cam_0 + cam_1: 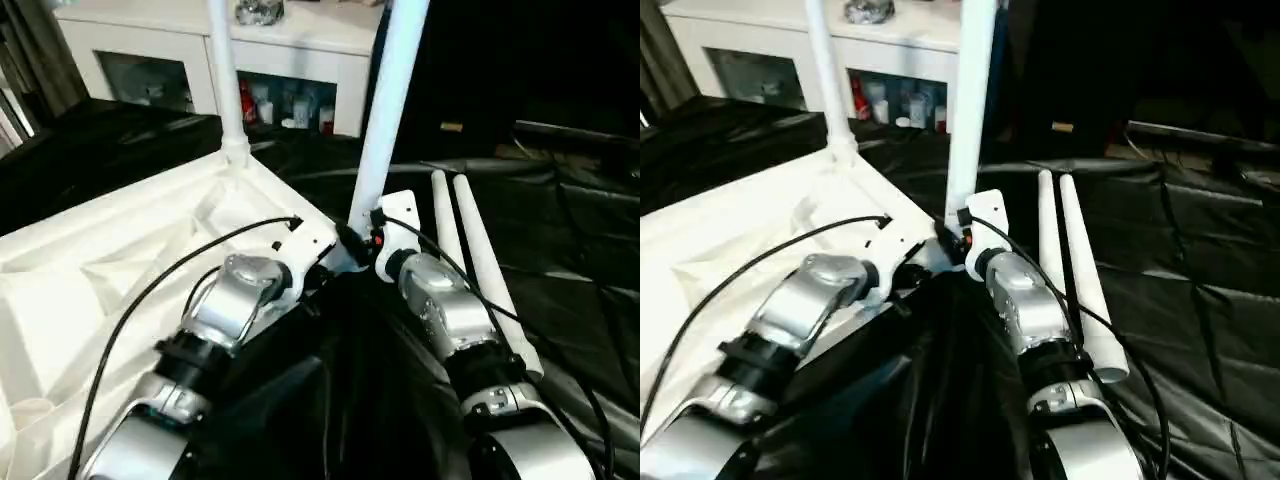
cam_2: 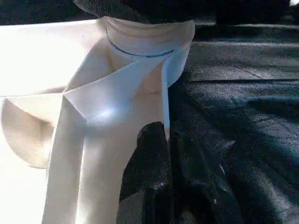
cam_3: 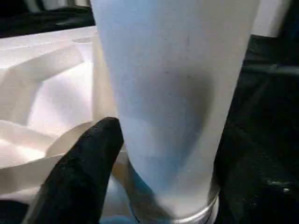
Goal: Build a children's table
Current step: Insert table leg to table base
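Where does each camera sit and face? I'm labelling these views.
Head eyes: look forward and down over both silver forearms at the tabletop, two standing legs and two spare legs.
Left wrist: looks along a black finger at a corner socket.
Right wrist: close on the near leg, one finger beside it.
Shared: that leg appears in the head views too.

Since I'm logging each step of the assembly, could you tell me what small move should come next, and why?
Probably draw the right hand back and reach for one of the two loose legs on the black cloth. Two legs already stand upright in corner sockets of the upturned tabletop, and the near leg appears seated.
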`<state>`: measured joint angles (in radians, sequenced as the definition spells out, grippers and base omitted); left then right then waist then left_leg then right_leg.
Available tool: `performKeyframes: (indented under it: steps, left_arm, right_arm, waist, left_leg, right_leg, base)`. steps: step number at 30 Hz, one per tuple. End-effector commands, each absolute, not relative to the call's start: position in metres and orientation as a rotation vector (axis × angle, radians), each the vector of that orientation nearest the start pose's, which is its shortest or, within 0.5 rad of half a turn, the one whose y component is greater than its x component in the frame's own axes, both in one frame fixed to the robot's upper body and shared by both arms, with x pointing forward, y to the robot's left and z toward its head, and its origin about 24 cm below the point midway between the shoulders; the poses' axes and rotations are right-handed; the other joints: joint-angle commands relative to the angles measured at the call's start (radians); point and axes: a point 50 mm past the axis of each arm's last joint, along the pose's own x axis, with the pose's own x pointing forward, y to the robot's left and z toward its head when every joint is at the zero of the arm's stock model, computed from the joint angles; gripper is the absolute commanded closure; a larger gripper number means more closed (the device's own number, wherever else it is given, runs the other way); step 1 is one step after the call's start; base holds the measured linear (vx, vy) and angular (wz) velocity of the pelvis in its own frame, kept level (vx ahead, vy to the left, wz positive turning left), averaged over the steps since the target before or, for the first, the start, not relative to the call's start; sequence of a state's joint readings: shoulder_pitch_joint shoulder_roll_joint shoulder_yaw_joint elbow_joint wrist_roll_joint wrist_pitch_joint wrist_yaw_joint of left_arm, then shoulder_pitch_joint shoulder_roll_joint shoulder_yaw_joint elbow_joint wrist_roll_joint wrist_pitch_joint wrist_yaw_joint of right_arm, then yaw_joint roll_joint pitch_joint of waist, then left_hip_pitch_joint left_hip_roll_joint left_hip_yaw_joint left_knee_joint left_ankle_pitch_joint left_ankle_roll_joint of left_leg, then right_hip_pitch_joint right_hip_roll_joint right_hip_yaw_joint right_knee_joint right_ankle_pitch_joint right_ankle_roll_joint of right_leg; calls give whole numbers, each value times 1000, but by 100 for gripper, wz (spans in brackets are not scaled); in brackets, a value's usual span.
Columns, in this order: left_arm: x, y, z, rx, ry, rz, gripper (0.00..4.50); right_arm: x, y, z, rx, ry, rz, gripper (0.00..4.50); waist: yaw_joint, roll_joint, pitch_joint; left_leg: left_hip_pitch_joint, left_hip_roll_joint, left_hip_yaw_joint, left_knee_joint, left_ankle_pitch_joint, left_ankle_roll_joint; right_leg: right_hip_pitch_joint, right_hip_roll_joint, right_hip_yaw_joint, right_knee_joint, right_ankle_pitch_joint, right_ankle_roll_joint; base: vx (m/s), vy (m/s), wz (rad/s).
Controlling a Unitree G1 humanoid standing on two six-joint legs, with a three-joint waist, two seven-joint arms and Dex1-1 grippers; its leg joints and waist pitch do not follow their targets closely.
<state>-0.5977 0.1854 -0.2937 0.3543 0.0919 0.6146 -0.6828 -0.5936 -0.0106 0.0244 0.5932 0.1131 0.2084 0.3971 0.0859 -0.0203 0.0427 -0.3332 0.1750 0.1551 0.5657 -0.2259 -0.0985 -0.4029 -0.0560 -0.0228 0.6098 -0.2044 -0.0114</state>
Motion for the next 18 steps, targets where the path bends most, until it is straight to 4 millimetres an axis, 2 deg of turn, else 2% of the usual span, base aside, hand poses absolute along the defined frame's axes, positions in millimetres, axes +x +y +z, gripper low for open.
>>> performKeyframes:
  steps: [1,4,6,7,10,12,13,14,15,18]
  left_arm:
    - [326,68,83,388,389,-961,450]
    - [323,71,84,406,385,-995,450]
    - [320,76,83,415,396,-1027,450]
    - [319,80,83,421,392,-1049,450]
    - [315,85,84,439,354,-1129,450]
    - [310,96,84,467,339,-1212,450]
    - [309,99,83,470,339,-1233,450]
    - [307,102,83,464,336,-1257,450]
    - [306,105,84,451,336,-1278,450]
    - [302,110,85,425,323,-1334,450]
  right_arm:
    - [329,-60,36,97,351,723,91]
    - [327,-64,43,89,326,768,71]
    - [324,-71,50,85,306,823,71]
    - [321,-78,55,64,292,861,71]
    - [316,-89,62,16,276,926,71]
    - [307,-108,69,-62,271,1013,71]
    - [303,-115,71,-78,275,1037,71]
    - [299,-120,72,-96,281,1062,71]
    - [295,-126,74,-115,288,1086,71]
    - [287,-135,73,-158,312,1131,71]
  waist:
    - [8,5,-43]
    - [11,7,-45]
    - [16,8,-46]
    - [13,7,-48]
    - [22,7,-50]
    - [28,5,-53]
    - [32,5,-53]
    - [34,0,-52]
    - [39,1,-51]
    - [47,3,-52]
  left_leg:
    - [-17,43,-8,-68,-93,46]
    - [-16,43,-8,-64,-47,58]
    - [-12,45,-5,-60,-34,68]
    - [-13,45,-3,-60,-35,69]
    - [-15,45,-4,-53,8,89]
    - [-14,45,0,-47,36,104]
    - [-14,46,0,-46,44,107]
    - [-17,45,2,-44,49,114]
    - [-14,47,2,-43,46,120]
    - [-15,51,2,-43,38,108]
  right_leg:
    - [54,-80,43,-73,-91,-203]
    - [59,-78,40,-65,-18,-221]
    - [58,-76,37,-61,29,-234]
    - [58,-76,38,-58,42,-240]
    - [64,-76,33,-51,120,-245]
    - [63,-76,30,-44,159,-252]
    - [63,-76,29,-44,167,-252]
    - [65,-76,29,-41,183,-251]
    - [63,-77,28,-41,177,-253]
    - [62,-78,24,-38,150,-260]
  base:
    - [0,0,0]
    - [0,0,0]
    - [0,0,0]
    - [0,0,0]
    - [0,0,0]
    - [0,0,0]
    - [0,0,0]
    - [0,0,0]
    - [0,0,0]
    - [0,0,0]
